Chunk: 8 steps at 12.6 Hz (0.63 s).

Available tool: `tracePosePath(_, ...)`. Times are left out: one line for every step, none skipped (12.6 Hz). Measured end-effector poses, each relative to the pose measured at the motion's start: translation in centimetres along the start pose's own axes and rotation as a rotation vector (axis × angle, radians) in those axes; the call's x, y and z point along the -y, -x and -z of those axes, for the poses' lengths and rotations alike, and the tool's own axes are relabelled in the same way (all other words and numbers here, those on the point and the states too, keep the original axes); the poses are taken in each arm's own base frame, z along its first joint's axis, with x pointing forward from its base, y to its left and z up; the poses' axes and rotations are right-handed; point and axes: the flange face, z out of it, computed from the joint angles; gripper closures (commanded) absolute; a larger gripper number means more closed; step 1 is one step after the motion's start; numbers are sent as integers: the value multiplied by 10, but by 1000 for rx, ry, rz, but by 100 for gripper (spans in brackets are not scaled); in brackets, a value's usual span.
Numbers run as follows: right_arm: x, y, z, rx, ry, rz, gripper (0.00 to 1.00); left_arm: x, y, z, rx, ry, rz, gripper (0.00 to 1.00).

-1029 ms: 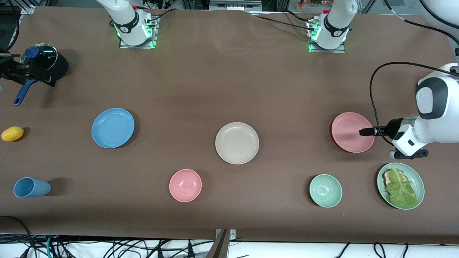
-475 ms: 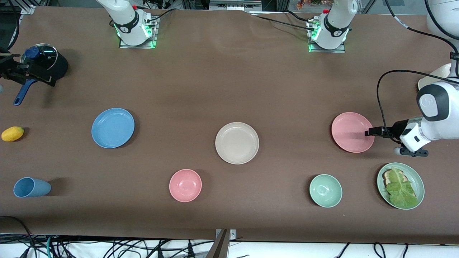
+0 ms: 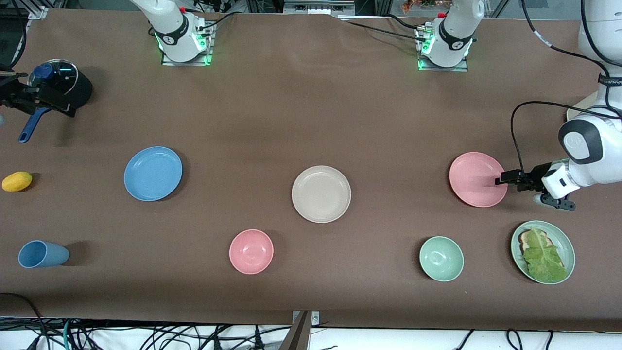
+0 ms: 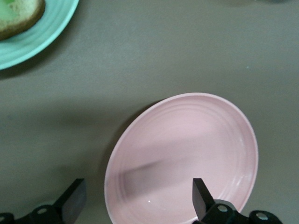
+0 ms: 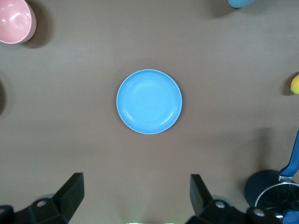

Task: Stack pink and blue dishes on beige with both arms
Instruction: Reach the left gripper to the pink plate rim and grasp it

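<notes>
Front view: the beige plate (image 3: 321,194) lies near mid-table, bare. The blue plate (image 3: 153,173) sits well apart from it toward the right arm's end, and the pink plate (image 3: 478,179) well apart toward the left arm's end. The left gripper (image 3: 505,177) reaches in low at the pink plate's edge, its tips over the rim on the side toward the left arm's end. The right gripper (image 3: 29,99) is at the table's edge beside a lidded pot (image 3: 60,85). A pink bowl (image 3: 251,251), a green bowl (image 3: 441,258) and a green plate (image 3: 543,251) with lettuce lie nearer the camera; a blue cup (image 3: 43,254) and a yellow fruit (image 3: 17,181) are at the right arm's end.

Left wrist view: the fingers (image 4: 201,198) stand spread wide, holding nothing, one over the pink plate's (image 4: 187,154) inside, the other off its rim.

Right wrist view: the fingers (image 5: 198,193) are spread wide and empty, high up, with the blue plate (image 5: 149,101) lying flat on the table (image 5: 224,70) ahead of them.
</notes>
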Motion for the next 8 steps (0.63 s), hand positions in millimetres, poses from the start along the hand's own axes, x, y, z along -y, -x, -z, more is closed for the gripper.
tracePosePath(0,0,0,0,0,0,0,8,3,-6,-5,9,-2,0)
tracePosePath(0,0,0,0,0,0,0,14,6,-11,-12,19,1,0)
tracePosePath(0,0,0,0,0,0,0,17,7,-17,-17,32,8,1)
tracePosePath(0,0,0,0,0,0,0,18,7,-22,-23,46,20,1)
tracePosePath(0,0,0,0,0,0,0,18,7,-26,-27,59,33,1)
tracePosePath(0,0,0,0,0,0,0,19,7,-30,-28,67,41,5)
tracePosePath(0,0,0,0,0,0,0,20,8,-33,-27,72,46,17)
tracePosePath(0,0,0,0,0,0,0,20,8,-35,-27,75,49,31)
